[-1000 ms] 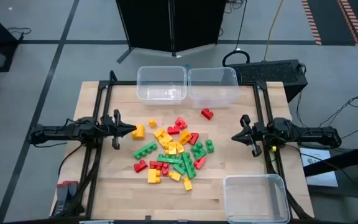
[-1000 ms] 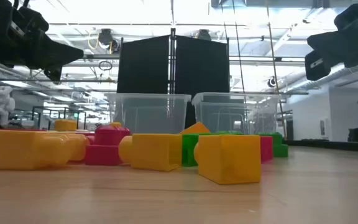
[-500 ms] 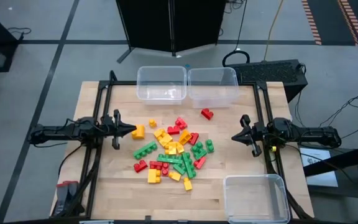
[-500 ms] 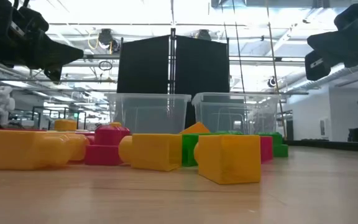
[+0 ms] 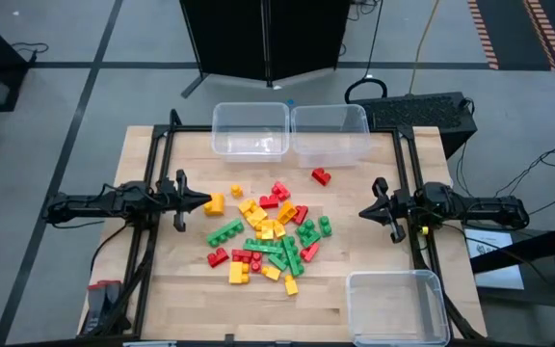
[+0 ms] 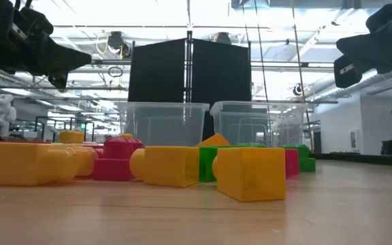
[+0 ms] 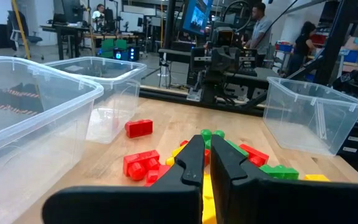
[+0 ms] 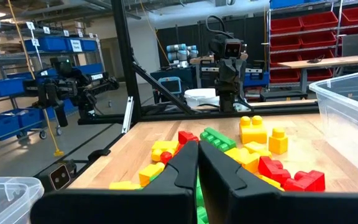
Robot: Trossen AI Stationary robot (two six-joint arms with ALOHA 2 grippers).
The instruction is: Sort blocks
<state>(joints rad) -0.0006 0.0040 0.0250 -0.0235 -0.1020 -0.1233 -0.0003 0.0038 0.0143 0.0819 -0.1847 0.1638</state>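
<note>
A: Containers first. What sits on the surface (image 5: 162,289)?

B: Three clear bins. Two stand side by side and touching at the far edge: the far left bin (image 5: 250,129) and the far right bin (image 5: 330,133). The third, the near bin (image 5: 397,306), sits at the near right corner, well apart from the others.

A: Contents?

B: No brick shows in any of them from the high view. The low view looks through both far bins' walls and shows nothing coloured inside.

A: Where are the blocks (image 5: 266,234)?

B: All on the surface, in a loose heap at the middle: red, yellow-orange and green mixed. One red block (image 5: 321,176) lies alone, near the far right bin but not touching it. A yellow block (image 5: 216,203) lies at the heap's left edge, just beside the left tool.

A: Tools?

B: Left tool (image 5: 203,201) hovers at the left of the heap, fingers pressed together, pinching nothing. Right tool (image 5: 364,211) hovers at the right side, apart from the heap, fingers likewise pressed together and empty. Both wrist views show the finger pairs meeting at the tips.
</note>
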